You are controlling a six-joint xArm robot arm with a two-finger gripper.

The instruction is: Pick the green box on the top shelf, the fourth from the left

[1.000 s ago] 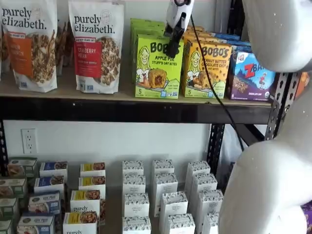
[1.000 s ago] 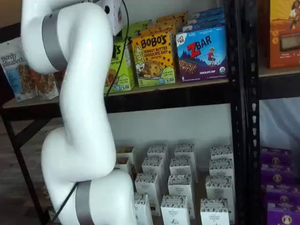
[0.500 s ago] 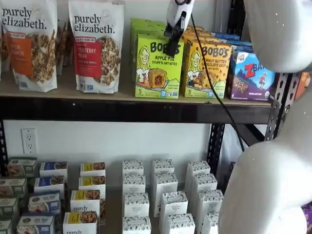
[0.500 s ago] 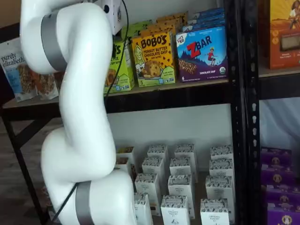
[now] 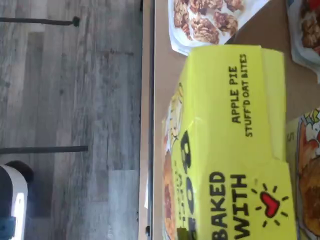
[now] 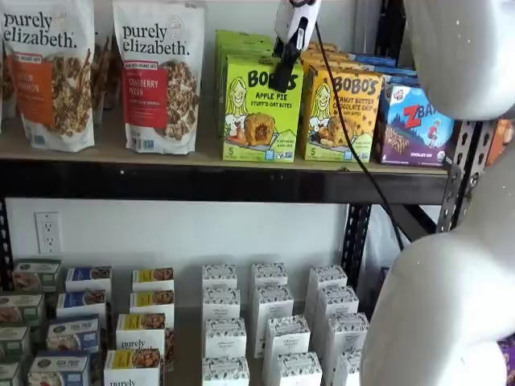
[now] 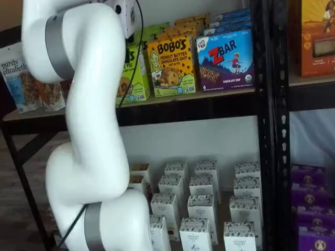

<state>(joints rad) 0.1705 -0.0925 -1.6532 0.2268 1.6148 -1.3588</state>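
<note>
The green box [image 6: 257, 108] stands upright on the top shelf [image 6: 201, 182] between a granola bag and a yellow-orange carton. My gripper [image 6: 283, 74] hangs from above, its white body over the box and a black finger lying across the top right of the box's front face. It shows side-on, so I cannot tell whether it is open or shut. In a shelf view the green box [image 7: 137, 78] is half hidden behind my arm. The wrist view shows the box's top [image 5: 235, 150] close up at the shelf board's edge, and no fingers.
Purely Elizabeth granola bags [image 6: 159, 76] stand left of the box. A yellow-orange Bobo's carton [image 6: 342, 112] stands tight on its right, then a blue ZBar carton [image 6: 414, 125]. More green cartons stand behind it. Small white boxes [image 6: 265, 322] fill the lower level. My white arm [image 6: 451, 281] fills the right foreground.
The black finger has crept up slightly in front of the green box. The box stands where it was.
</note>
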